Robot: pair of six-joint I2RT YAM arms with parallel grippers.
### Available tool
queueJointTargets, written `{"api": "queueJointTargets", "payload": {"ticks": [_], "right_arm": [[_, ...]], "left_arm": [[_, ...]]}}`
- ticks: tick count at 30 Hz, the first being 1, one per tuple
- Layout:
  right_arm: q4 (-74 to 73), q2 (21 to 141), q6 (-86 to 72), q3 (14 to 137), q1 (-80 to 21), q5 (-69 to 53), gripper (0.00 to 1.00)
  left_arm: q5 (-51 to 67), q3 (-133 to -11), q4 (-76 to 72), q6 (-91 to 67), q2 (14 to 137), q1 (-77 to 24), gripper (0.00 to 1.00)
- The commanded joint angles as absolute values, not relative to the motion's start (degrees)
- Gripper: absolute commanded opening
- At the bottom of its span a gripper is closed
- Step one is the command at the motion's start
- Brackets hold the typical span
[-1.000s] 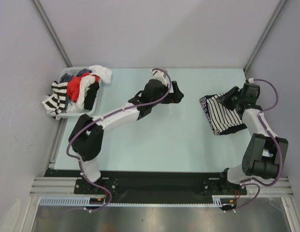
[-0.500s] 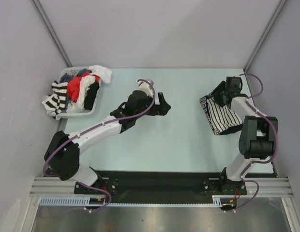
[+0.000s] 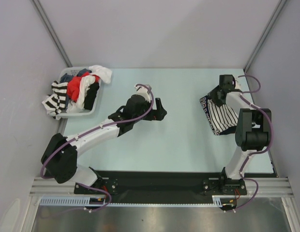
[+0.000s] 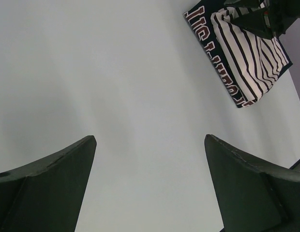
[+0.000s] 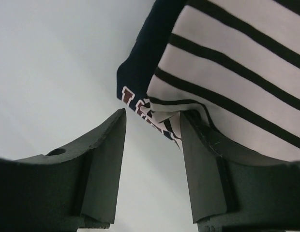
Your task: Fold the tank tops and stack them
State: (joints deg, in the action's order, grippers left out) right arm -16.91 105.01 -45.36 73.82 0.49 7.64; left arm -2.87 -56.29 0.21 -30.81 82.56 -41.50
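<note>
The left arm (image 3: 94, 135) and the right arm (image 3: 247, 140) are each built of white links and black joint housings, with a purple cable (image 3: 151, 96) looped alongside. Both are bolted to a black base plate (image 3: 159, 186). The end effector fingers (image 4: 48, 179) are formed as dark, matte wedges.

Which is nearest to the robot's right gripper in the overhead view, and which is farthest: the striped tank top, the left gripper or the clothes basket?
1. The striped tank top, right at the right gripper, on the table's right side.
2. The left gripper, around mid-table.
3. The clothes basket, at the far left corner.
</note>
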Motion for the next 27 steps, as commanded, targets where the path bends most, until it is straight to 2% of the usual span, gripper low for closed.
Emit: {"api": "queueJointTargets", "payload": {"ticks": [1,6,8,9,12,13,19,24,27], "right_arm": [[-19.86,104.94,-49.30,76.11,0.18,12.38,0.52],[-24.87,107.66,-52.74,79.45,0.18,14.94,0.47],[-26.01,109.50,-52.82,81.82,-1.76,15.20,0.41],[-26.19,109.95,-52.65,82.44,-1.76,15.21,0.36],[-25.76,111.09,-52.65,83.93,-2.02,14.77,0.12],[-25.40,111.27,-52.56,83.94,-1.93,14.24,0.00],[-24.18,111.53,-53.52,85.26,-1.85,12.75,0.00],[-19.69,112.41,-54.67,84.37,-0.88,6.08,0.00],[-15.05,114.08,-52.39,82.28,1.04,-2.34,0.11]], "left_arm": [[-3.69,-56.07,-0.44,-29.09,80.51,-41.13,1.00],[-3.60,-55.90,-0.44,-28.92,80.16,-41.13,1.00],[-3.95,-55.81,1.04,-28.65,80.16,-41.13,1.00],[-4.13,-55.81,1.32,-28.48,79.98,-41.13,1.00],[-5.09,-55.64,1.76,-28.13,79.81,-41.13,1.00],[-5.27,-55.46,2.02,-27.95,79.72,-41.13,1.00],[-5.71,-55.20,2.37,-27.69,79.63,-41.04,1.00],[-5.19,-55.11,2.20,-28.04,80.07,-41.04,1.00],[-5.19,-54.84,2.46,-28.12,80.07,-41.04,1.00]]}}
